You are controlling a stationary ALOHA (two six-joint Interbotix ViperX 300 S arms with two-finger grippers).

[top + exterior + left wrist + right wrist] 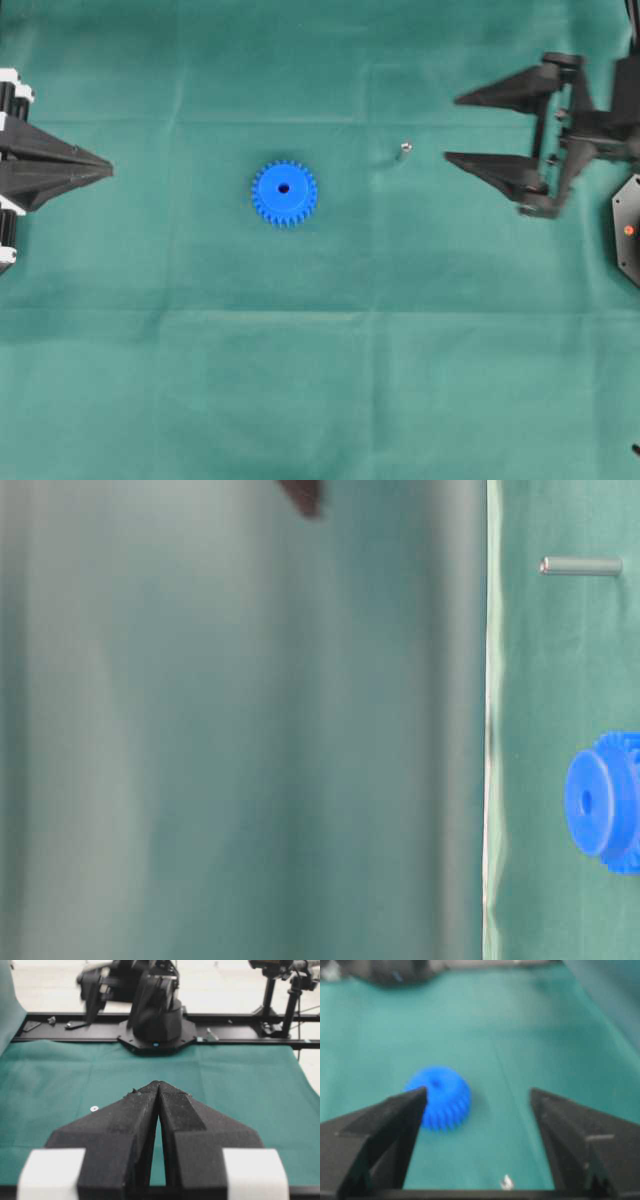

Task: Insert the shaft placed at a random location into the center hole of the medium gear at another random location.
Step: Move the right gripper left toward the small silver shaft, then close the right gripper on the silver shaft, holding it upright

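Note:
The blue medium gear [284,192] lies flat near the middle of the green cloth, its dark center hole [283,188] facing up. The tiny silvery shaft [405,151] stands on the cloth to the gear's right. My right gripper [452,128] is open and empty, just right of the shaft. In the right wrist view the shaft [507,1182] sits low between the open fingers, with the gear [440,1096] beyond. My left gripper [108,170] is shut and empty at the left edge, far from the gear. The table-level view shows the gear [606,800] and the shaft [581,566].
The right arm's black base plate [627,230] sits at the right edge. In the left wrist view the other arm's base [155,1015] and a black rail [240,1035] stand beyond the cloth's far edge. A small white speck [94,1108] lies on the cloth.

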